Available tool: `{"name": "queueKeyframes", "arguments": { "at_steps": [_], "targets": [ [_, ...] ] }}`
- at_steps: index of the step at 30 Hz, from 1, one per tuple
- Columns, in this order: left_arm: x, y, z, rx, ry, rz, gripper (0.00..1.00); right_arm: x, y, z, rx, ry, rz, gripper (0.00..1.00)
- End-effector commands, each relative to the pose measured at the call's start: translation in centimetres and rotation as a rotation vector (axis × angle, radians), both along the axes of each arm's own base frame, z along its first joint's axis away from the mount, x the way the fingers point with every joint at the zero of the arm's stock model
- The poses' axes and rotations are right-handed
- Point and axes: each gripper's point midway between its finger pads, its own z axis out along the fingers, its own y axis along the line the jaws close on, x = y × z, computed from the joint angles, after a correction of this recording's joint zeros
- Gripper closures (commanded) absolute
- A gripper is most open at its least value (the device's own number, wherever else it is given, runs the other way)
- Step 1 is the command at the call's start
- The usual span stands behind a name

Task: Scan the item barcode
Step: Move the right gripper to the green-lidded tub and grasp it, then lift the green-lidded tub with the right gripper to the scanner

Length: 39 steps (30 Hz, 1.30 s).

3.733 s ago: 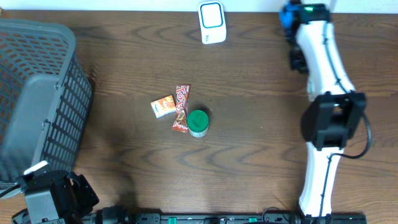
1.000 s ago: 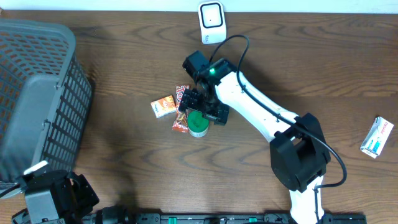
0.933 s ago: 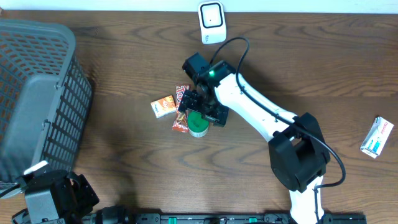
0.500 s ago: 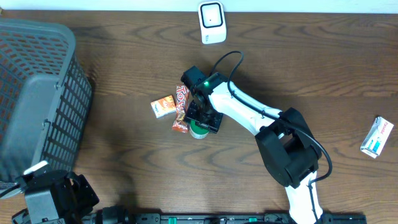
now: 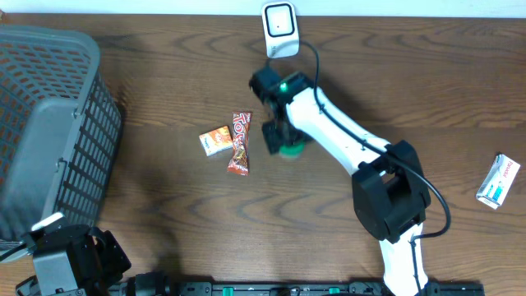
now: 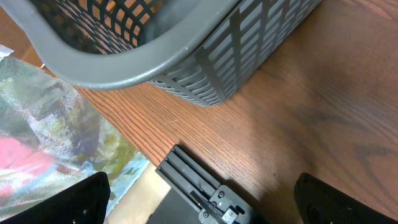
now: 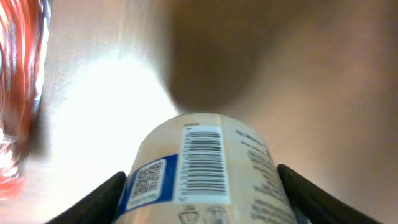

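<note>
The item is a cream tub with a green lid (image 5: 290, 148). My right gripper (image 5: 278, 136) is shut on it, right of the snack packets and below the white scanner (image 5: 280, 30). In the right wrist view the tub (image 7: 205, 171) fills the space between both fingers (image 7: 102, 199), and its barcode (image 7: 202, 160) and a QR label face the camera. My left gripper (image 6: 199, 202) stands open at the table's front left corner, with nothing between its fingers.
A red snack packet (image 5: 239, 143) and an orange packet (image 5: 215, 140) lie at mid-table. A grey mesh basket (image 5: 49, 123) fills the left side, and its wall (image 6: 205, 68) is close to the left gripper. A white and blue packet (image 5: 498, 182) lies far right.
My right gripper closed on the tub and carried it right and toward the back, away from the red packet. The left arm has not moved.
</note>
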Motion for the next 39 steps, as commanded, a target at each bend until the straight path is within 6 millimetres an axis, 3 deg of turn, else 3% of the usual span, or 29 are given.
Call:
{"name": "queueKeyframes", "arguments": {
  "at_steps": [1,4,7,14,21,27,30,34,39],
  "targets": [
    [-0.2,0.2,0.1,0.008,-0.006,0.018,0.05,4.4,-2.1,3.2,-0.218,-0.184,0.273,0.22],
    [-0.2,0.2,0.1,0.008,-0.006,0.018,0.05,4.5,-1.2,3.1,-0.184,-0.192,0.295,0.25],
    [-0.2,0.2,0.1,0.008,-0.006,0.018,0.05,3.4,0.7,2.2,-0.085,-0.147,0.318,0.26],
    [-0.2,0.2,0.1,0.008,-0.006,0.018,0.05,3.4,1.6,2.2,-0.022,-0.156,0.228,0.16],
    [-0.2,0.2,0.1,0.008,-0.006,0.018,0.05,3.9,1.6,3.2,0.055,-0.191,-0.108,0.02],
    [-0.2,0.2,0.1,0.008,-0.006,0.018,0.05,4.5,0.0,4.6,0.196,-0.122,-0.554,0.01],
    [-0.2,0.2,0.1,0.008,-0.006,0.018,0.05,5.9,-1.9,4.2,0.261,-0.092,-0.798,0.03],
    [-0.2,0.2,0.1,0.008,-0.006,0.018,0.05,8.1,-3.2,3.6,0.342,-0.077,-0.951,0.06],
    [-0.2,0.2,0.1,0.008,-0.006,0.018,0.05,10.2,-2.0,3.1,0.478,-0.041,-0.986,0.07]
  ]
}}
